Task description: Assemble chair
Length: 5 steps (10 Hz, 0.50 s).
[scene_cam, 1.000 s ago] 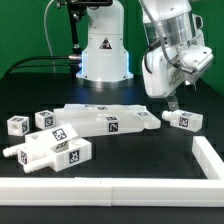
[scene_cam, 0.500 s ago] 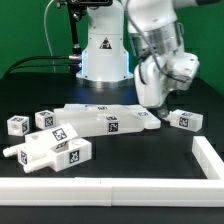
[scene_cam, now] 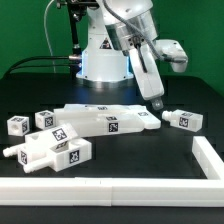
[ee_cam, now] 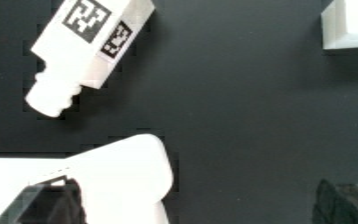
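The pincer (scene_cam: 157, 103) hangs spread and empty over the end of the flat panel (scene_cam: 100, 121), one of the chair's loose pieces on the worktop (scene_cam: 140, 162). If it comes down off-centre, a finger could shove the panel against the small block (scene_cam: 181, 120).

Exterior view: arm (scene_cam: 140, 40) cut off at 12 o'clock edge. hand (scene_cam: 156, 102) fingertips too small to tell apart. rail (scene_cam: 110, 190) ends cut off at 9 and 3 o'clock edges. Tag patterns on chair parts (scene_cam: 95, 120) too small to read.
Wrist view: fingers (ee_cam: 48, 200) dark, blurred, cropped by frame. tagged post (ee_cam: 87, 45), white panel (ee_cam: 131, 175) and second white piece (ee_cam: 350, 25) each cut by frame edge.
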Each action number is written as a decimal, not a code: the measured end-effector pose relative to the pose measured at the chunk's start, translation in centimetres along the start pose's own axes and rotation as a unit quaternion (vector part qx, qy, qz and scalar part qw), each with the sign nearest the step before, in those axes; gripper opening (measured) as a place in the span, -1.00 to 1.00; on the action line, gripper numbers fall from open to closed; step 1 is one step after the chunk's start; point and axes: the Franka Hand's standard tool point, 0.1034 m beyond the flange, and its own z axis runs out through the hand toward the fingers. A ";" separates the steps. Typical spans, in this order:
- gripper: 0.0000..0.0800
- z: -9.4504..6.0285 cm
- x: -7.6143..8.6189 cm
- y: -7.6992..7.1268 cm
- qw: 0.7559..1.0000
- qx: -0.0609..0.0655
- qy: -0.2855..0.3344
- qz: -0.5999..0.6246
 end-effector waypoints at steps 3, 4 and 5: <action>0.62 -2.5 4.5 -0.7 0.978 0.001 -0.011 -0.208; 0.62 -3.7 6.5 -1.5 0.961 0.007 -0.013 -0.275; 0.62 -4.8 8.2 -2.5 0.945 0.012 -0.010 -0.327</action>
